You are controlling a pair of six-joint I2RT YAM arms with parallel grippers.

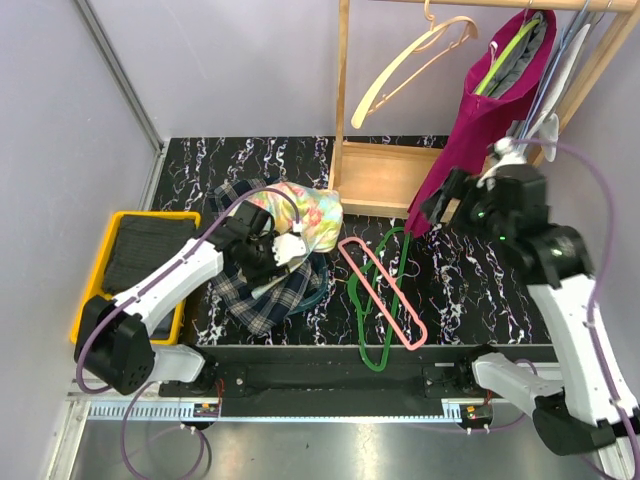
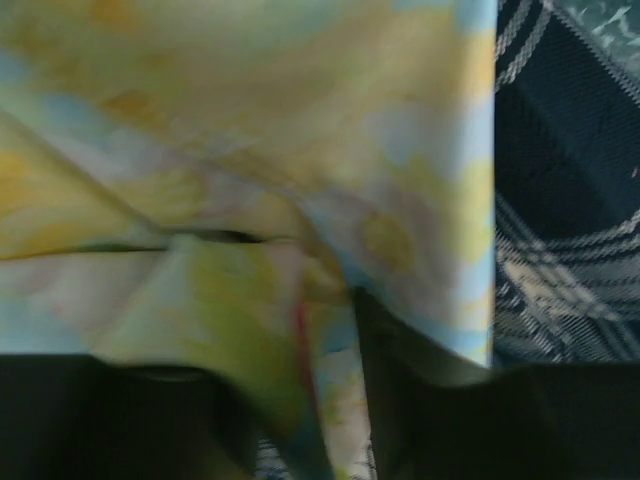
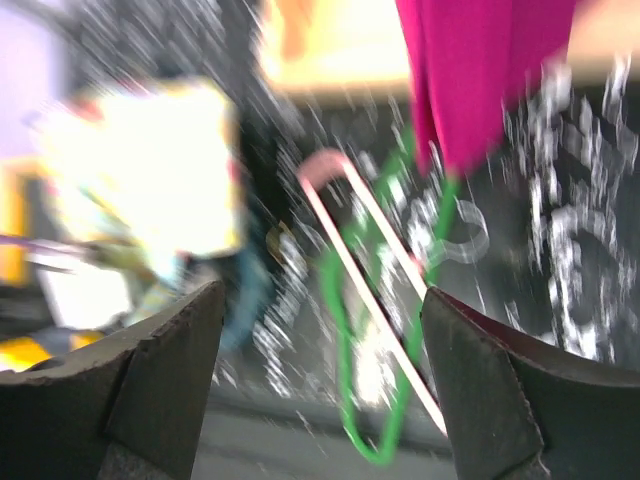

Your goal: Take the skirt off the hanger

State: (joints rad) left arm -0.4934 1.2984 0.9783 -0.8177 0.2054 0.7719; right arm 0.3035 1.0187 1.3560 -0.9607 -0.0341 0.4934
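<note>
We find the skirt point(image 1: 262, 300) heaped on the desk point(image 1: 470, 290) beside the bare hanger point(image 3: 335, 340), seemingly freed. The right tool point(image 3: 322, 300) gapes empty; the left tool point(image 1: 283, 250), buried in cloth, is opening.

L gripper point(image 1: 288, 248) tips buried in floral garment point(image 1: 310, 215); skirt point(image 1: 262, 298) partly covered; R wrist view blurry.

On the black, white-veined surface point(image 1: 470, 285): the skirt point(image 1: 262, 300) crumpled at the left, with a floral garment point(image 1: 312, 215) heaped on its far part. Near the middle, just right of the skirt, the hanger point(image 1: 375, 350) lying flat, crossed by a pink hanger point(image 1: 385, 295) laid diagonally over it. At the far edge, the base of a wooden rack point(image 1: 385, 175)
</note>
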